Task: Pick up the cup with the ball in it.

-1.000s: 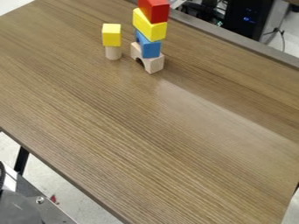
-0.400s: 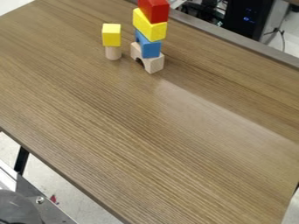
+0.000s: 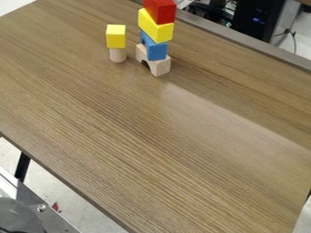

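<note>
On the brown wooden table (image 3: pixel 200 150) stand wooden blocks in two stacks, near the far edge. The taller stack has a natural arch block (image 3: pixel 160 67) at its base, then a blue block (image 3: pixel 157 51), a yellow block (image 3: pixel 155 29) and a red block (image 3: pixel 160 11) on top. To its left, a yellow cube (image 3: pixel 116 37) rests on a natural cylinder block (image 3: pixel 117 55).
Metal hardware with a round grey part (image 3: pixel 18 214) sits at the lower left corner, beside the table's near edge. A black computer case (image 3: pixel 258 19) and cables are beyond the far edge.
At the lower left, the dark curved piece at the frame's edge from one second ago is gone, and the round grey part has shifted slightly. The blocks have not moved.
</note>
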